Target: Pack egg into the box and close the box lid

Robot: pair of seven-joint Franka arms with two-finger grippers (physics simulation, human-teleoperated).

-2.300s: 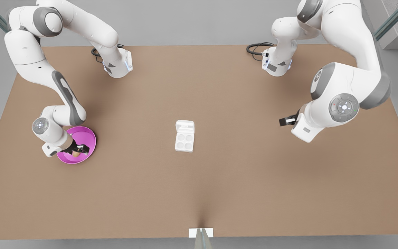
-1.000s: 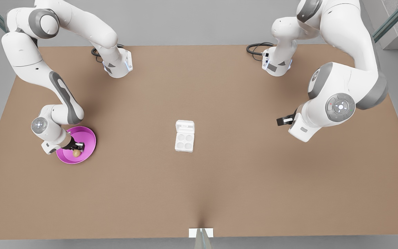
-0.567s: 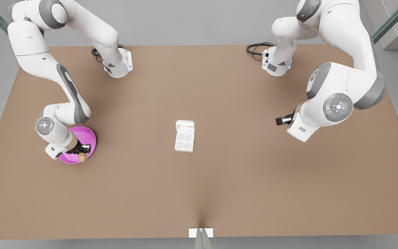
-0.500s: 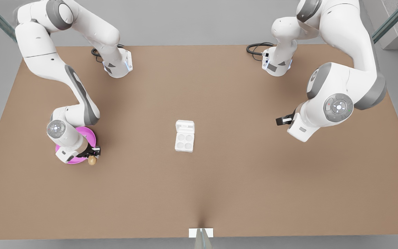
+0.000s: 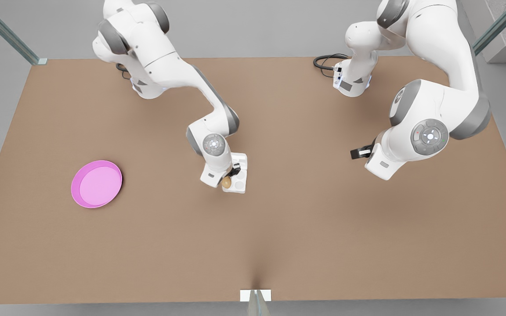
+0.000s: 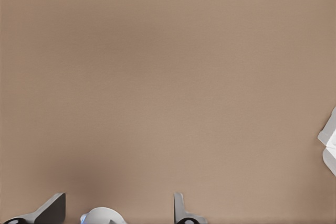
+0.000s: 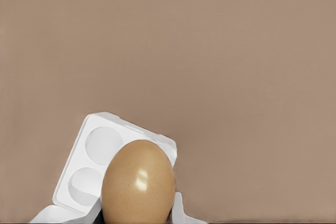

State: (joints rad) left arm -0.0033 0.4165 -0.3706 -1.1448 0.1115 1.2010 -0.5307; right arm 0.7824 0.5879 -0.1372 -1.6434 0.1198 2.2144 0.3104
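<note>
Egg (image 7: 138, 182) sat closest to the lens in the right wrist view, clenched in the right end effector (image 5: 231, 174), so the pick from the pink plate (image 5: 97, 183) was done and the carry had reached the box (image 5: 239, 186) at the centre of the front view. There the egg (image 5: 226, 182) hung over the tray's lower-left cup as the front view frames it. Whether it already touched the cup could not be told. Its long axis ran in line with the fingers, with what looked like the narrower end pointing away from the wrist, down toward the desk (image 5: 305, 228), so it seemed set to go in upright.

Just left of the egg in the right wrist view, two round cups of the tray (image 7: 105, 161) lay bare. The box lid (image 5: 242, 159) lay open, folded back flat on the far side of the tray. By my reading, seating and releasing the egg and then swinging the lid shut were both left to do.

Farther off, at the right of the front view, the left end effector (image 5: 360, 152) waited well apart from the box, fingers (image 6: 52, 209) spread and holding nothing.
</note>
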